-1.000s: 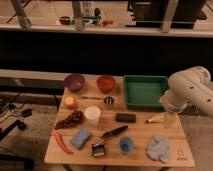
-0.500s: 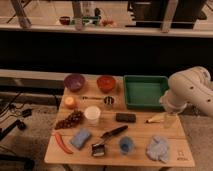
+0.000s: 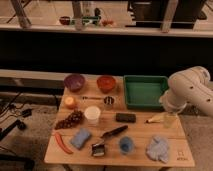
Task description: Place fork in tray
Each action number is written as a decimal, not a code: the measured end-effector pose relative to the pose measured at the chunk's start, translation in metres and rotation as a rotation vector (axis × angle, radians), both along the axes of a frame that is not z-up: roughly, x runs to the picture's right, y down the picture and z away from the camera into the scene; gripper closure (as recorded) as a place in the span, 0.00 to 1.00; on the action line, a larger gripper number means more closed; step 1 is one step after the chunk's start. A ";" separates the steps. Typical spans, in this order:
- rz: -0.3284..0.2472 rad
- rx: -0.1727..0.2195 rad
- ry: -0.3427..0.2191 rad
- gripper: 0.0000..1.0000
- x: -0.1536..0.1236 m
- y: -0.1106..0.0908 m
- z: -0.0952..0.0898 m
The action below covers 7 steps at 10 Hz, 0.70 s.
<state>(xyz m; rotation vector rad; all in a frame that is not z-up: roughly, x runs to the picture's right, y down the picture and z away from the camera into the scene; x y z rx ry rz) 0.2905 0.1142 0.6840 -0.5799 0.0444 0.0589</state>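
The fork [image 3: 93,98] is a thin pale utensil lying flat on the wooden table [image 3: 140,131], just in front of the purple bowl [image 3: 74,82] and the orange bowl [image 3: 106,82]. The green tray [image 3: 144,91] stands at the table's back right and looks empty. My white arm [image 3: 189,92] comes in from the right, and my gripper [image 3: 169,119] hangs over the table's right edge, in front of the tray and far right of the fork. It holds nothing that I can see.
The table also holds an orange fruit [image 3: 70,102], a small metal cup [image 3: 108,101], a white cup [image 3: 92,114], a black block [image 3: 125,117], grapes [image 3: 70,120], a red chili [image 3: 62,142], a blue sponge [image 3: 80,137], a black-handled utensil [image 3: 114,133], a brush [image 3: 98,149], a blue cup [image 3: 126,145] and a blue cloth [image 3: 158,148].
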 end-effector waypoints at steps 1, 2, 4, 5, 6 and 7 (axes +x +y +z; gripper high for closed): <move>-0.004 0.000 -0.009 0.20 -0.013 -0.005 0.008; -0.009 0.002 -0.026 0.20 -0.028 -0.010 0.015; -0.027 0.009 -0.055 0.20 -0.056 -0.023 0.033; -0.034 0.012 -0.082 0.20 -0.074 -0.033 0.049; -0.040 0.014 -0.101 0.20 -0.086 -0.040 0.058; -0.051 0.014 -0.122 0.20 -0.102 -0.046 0.069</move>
